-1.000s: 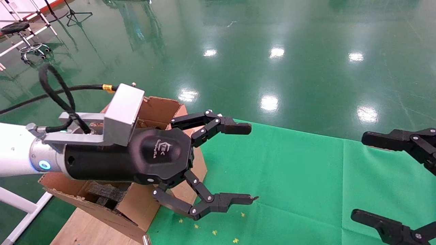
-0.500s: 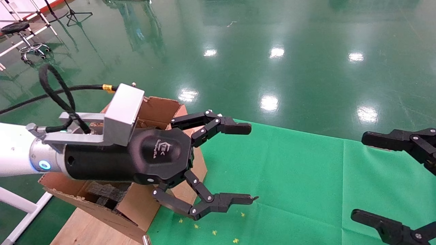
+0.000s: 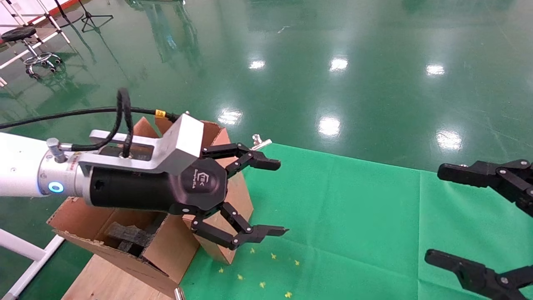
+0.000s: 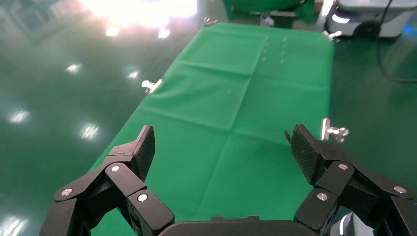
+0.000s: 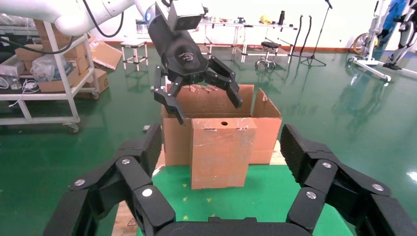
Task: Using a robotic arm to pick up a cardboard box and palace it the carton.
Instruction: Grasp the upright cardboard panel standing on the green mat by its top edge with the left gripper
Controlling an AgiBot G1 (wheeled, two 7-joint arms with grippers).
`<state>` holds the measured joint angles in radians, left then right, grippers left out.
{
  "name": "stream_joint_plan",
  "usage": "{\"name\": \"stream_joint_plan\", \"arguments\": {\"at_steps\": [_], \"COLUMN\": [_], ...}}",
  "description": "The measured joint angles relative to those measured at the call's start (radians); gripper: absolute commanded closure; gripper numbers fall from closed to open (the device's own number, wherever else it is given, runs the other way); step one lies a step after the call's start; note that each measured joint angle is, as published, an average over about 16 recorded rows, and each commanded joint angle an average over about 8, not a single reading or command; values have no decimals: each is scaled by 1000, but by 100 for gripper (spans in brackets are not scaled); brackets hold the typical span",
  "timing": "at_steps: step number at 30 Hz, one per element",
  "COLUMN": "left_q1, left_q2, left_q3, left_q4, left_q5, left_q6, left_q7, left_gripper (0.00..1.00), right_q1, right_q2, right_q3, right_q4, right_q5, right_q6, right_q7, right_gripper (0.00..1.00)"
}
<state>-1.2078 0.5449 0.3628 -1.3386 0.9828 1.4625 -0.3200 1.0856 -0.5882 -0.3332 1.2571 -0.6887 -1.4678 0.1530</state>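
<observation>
**Head view: left gripper spread wide over the carton's edge**

Head view shows the robotic arm (image 3: 25,171), a smooth white tube ending in a silver wrist, reaching in from the left. A grey metal block (image 3: 183,137) sits on the wrist, with a black cable (image 3: 83,111) looping back from it. Its left gripper (image 3: 272,198), a black linkage of hinged bars, holds its jaws wide apart with nothing between them, hanging above the near edge of the carton (image 3: 225,200) and the green cloth (image 3: 354,216).

The carton is brown corrugated board with tall, ragged flaps; rough black foam blocks (image 3: 125,235) lie inside it. It rests on a pale wooden board (image 3: 100,279). Small yellow flecks (image 3: 272,256) dot the matte, creased cloth, beyond which lies the glossy green floor (image 3: 333,62).

From the right wrist view, the cardboard box (image 5: 219,152) stands upright on the cloth, touching the front of the carton (image 5: 265,132); it is a smooth brown oblong with a small round hole near its top. The left gripper (image 5: 204,101) hovers just above it, not touching.

The right gripper (image 3: 433,216) sits at the right edge over the cloth, jaws also wide apart and empty. Its textured black pads (image 5: 295,150) frame the box from a distance. Silver clips (image 4: 334,132) pin the cloth's edges.
</observation>
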Motion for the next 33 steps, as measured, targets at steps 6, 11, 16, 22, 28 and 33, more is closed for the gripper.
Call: {"name": "stream_joint_plan", "arguments": {"at_steps": [6,11,16,22,28,33], "left_q1": [-13,-40,-93,-176,-251,-292], "left_q2": [-22,-46,-60,-43,4,48], "left_q3": [8,30,69,127,177,215], "left_q4": [2,-2,-7,-13,-14,-15], "left_q5": [46,135,275,468,625,726], "left_q6": [-22,-51,-81,-104,-102,-83], "left_q7": [-45,-127,-268,-495,-730,-895], "left_gripper": [0,0,0,0,0,0], "right_q1": [0,0,0,0,0,0], "right_q2": [0,0,0,0,0,0], "right_q3": [0,0,0,0,0,0], "right_q4": [0,0,0,0,0,0], "right_q5": [0,0,0,0,0,0], "right_q6": [0,0,0,0,0,0], "right_q7": [0,0,0,0,0,0], "right_gripper": [100,100,100,100,100,100]}}
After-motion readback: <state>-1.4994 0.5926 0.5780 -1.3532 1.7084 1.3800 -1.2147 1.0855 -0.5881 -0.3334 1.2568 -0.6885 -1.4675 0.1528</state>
